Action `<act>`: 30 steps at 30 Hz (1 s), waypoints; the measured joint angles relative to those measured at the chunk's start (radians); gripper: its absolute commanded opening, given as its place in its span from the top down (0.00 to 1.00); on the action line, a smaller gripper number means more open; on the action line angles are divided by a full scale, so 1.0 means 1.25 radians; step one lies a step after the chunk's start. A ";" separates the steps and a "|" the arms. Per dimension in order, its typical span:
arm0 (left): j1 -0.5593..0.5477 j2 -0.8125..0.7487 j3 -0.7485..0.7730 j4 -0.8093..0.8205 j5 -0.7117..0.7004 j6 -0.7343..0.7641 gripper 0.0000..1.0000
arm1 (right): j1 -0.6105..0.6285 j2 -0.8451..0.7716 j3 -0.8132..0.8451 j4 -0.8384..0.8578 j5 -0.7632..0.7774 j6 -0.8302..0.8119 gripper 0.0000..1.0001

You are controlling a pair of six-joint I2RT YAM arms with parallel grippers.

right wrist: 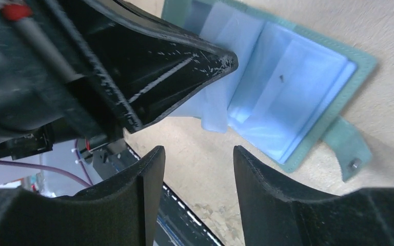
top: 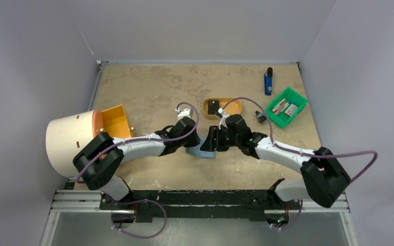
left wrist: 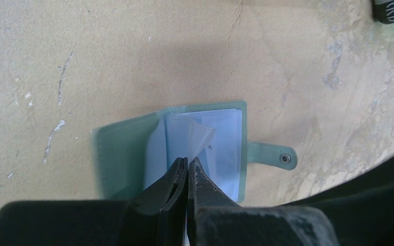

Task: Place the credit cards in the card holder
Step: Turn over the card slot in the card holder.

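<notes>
The sage-green card holder lies open on the table, with clear plastic sleeves inside and its snap tab pointing right. My left gripper is shut on the edge of one clear sleeve, which stands lifted off the others. In the right wrist view the holder lies just beyond my right gripper, which is open and empty close above the table. From above, both grippers meet over the holder. Several card-like pieces lie in a green bin.
A tan oval tray holding a small black square item sits just behind the grippers. The green bin, a blue object and a small dark item are at the back right. An orange bin and a large cream cylinder are at the left.
</notes>
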 measured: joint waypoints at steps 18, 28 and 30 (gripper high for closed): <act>0.000 0.012 -0.014 0.060 0.020 -0.049 1.00 | -0.005 0.167 0.019 0.082 -0.073 0.063 0.73; 0.000 0.012 -0.014 0.060 0.020 -0.048 1.00 | -0.006 0.171 0.019 0.098 -0.061 0.074 1.00; 0.000 0.012 -0.014 0.059 0.020 -0.048 0.93 | -0.006 0.171 0.019 0.097 -0.059 0.075 1.00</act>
